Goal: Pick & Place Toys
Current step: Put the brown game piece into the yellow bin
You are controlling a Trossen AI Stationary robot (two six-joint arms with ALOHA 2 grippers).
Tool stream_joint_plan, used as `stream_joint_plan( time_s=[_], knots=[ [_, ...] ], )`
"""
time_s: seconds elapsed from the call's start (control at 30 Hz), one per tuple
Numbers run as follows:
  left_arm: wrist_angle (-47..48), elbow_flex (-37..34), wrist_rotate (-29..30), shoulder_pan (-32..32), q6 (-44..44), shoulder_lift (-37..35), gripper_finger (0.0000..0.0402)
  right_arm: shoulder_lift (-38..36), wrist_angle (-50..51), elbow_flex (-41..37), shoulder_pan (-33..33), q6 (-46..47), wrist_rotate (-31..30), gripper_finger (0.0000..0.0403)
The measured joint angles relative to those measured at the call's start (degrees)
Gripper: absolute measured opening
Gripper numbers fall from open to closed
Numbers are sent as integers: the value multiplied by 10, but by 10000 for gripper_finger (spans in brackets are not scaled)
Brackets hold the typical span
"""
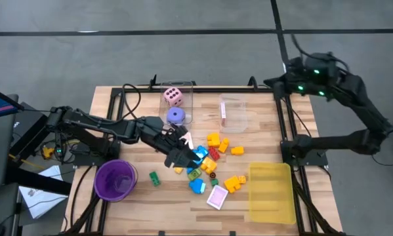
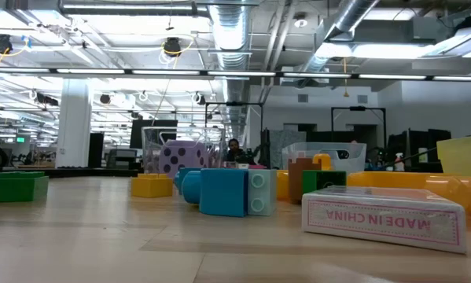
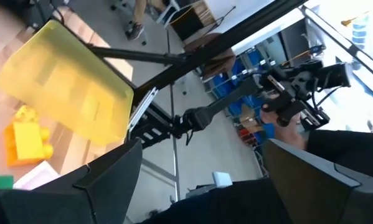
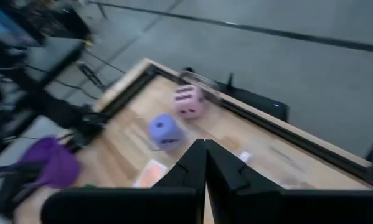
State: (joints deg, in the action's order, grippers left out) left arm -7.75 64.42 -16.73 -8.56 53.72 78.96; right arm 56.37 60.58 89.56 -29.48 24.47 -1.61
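Toys: small plastic blocks (image 1: pixel 212 160), a pink box (image 1: pixel 218 198) and two dice (image 1: pixel 173 97), mostly scattered at centre frame in the high view.
Left gripper (image 1: pixel 183 156): over the pile's left edge, fingers spread wide, holding nothing.
Right gripper (image 4: pixel 204 163): far upper right, off the table, fingers pressed together, empty.
Handling: blocks probably light, rigid, slick; pinch across flat sides, not studs.
Pink box: thick-sided; needs an edge grip.

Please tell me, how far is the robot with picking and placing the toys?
Done: the pink die sits inside a clear box. In hand: nothing visibly; the open left gripper hovers over the block pile. Left: the blocks, the pink box; yellow tray empty. Right gripper is moving, shut, off the table's corner.
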Motion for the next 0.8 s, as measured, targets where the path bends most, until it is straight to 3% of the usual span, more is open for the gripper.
stream_joint_plan(
  time_s=[0.27, 0.6, 0.8],
  knots=[
    [-37, 0, 0, 10, -21, 0, 333, -17, 2, 0, 57, 6, -14, 0],
    [-89, 0, 2, 6, -70, 0, 333, 9, 17, 0, 67, 5, -14, 1],
    [-127, 1, 54, 6, -89, 0, 333, 11, 35, 0, 56, 19, -14, 56]
  ],
)
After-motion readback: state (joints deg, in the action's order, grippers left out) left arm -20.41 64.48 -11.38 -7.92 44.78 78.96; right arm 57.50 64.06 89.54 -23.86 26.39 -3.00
